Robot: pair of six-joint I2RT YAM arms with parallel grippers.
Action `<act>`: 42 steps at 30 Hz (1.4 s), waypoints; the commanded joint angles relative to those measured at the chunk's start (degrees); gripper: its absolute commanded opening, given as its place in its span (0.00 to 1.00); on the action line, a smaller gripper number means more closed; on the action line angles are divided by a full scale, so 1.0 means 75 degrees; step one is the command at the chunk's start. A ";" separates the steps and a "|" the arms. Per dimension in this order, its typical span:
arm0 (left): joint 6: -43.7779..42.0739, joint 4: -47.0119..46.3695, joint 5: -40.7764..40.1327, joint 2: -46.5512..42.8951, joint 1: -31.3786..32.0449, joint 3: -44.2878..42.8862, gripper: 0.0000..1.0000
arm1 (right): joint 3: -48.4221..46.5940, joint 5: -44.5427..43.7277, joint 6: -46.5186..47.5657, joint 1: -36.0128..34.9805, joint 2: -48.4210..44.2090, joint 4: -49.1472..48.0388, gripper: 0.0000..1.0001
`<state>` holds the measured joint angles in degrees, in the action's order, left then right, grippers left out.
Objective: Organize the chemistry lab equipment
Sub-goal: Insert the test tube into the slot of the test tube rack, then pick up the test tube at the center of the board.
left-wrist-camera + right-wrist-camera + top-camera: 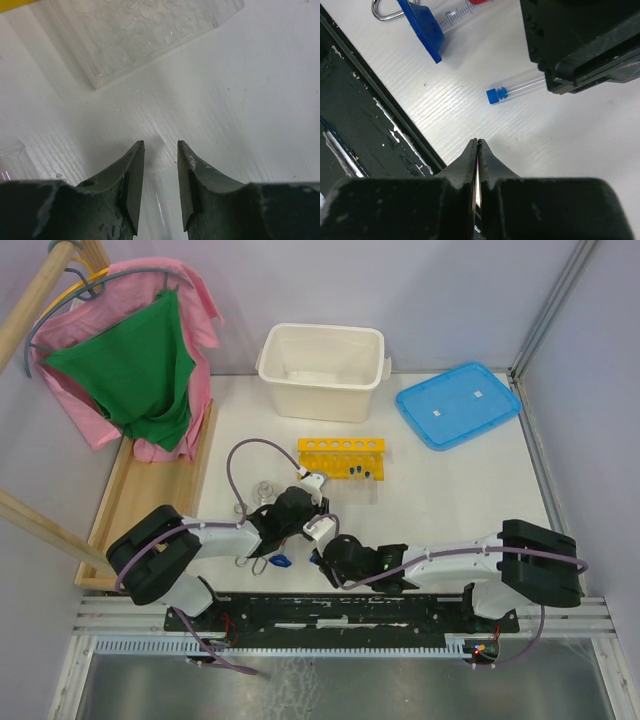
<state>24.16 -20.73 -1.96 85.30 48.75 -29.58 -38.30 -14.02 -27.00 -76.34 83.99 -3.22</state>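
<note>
White ribbed plastic table [450, 490] boxed in by plain pale lavender walls [440, 290], with a silver aluminium frame post [553, 305] slanting up the back-right corner; light is soft and even, shadows weak. On the left, a slanted round wooden pole [30, 305] with a pink cloth [200, 310] and a green cloth [140, 370] hanging by it, and below them a long shallow wooden tray [150, 490] along the table's left edge. At the back of the table a large white plastic tub [322, 390], and to its right, apart from it, a flat blue rectangular lid [458, 405]; at the near edge silver slotted rails [120, 625], then a shiny grey metal sheet [350, 685].
</note>
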 commanded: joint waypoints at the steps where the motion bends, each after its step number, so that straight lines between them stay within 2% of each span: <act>1: 0.0160 -0.0798 0.0262 0.0126 -0.0087 0.0127 0.39 | -0.0406 -0.0715 0.0386 -0.0295 0.0104 -0.0283 0.09; 7: -0.0164 -0.1230 0.0702 0.0224 -0.0126 0.0278 0.40 | -0.0446 -0.1000 0.0774 -0.0550 0.0228 -0.0504 0.09; 11: -0.0147 -0.1325 0.0833 0.0408 -0.0143 0.0232 0.40 | -0.0319 -0.0977 0.1006 -0.0626 0.0429 -0.1193 0.09; 15: -0.0125 -0.1342 0.0914 0.0646 -0.0166 0.0147 0.40 | -0.0293 -0.0918 0.1191 -0.0706 0.0778 -0.1793 0.09; 21: -0.0093 -0.1472 0.1054 0.0834 -0.0229 0.0116 0.40 | -0.0597 -0.1174 0.1361 -0.0806 0.1348 -0.1996 0.09; 31: -0.0070 -0.1536 0.1136 0.0840 -0.0326 0.0187 0.41 | -0.0787 -0.2759 0.1786 -0.1166 0.2226 -0.2529 0.10; 42: -0.0034 -0.1470 0.1266 0.0910 -0.0360 0.0162 0.40 | -0.1566 -0.4727 0.2151 -0.1790 0.2985 -0.1937 0.10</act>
<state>24.05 -31.66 6.63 91.26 46.54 -27.79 -47.33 -41.52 -11.86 -88.73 106.21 -18.96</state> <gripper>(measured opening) 0.403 0.101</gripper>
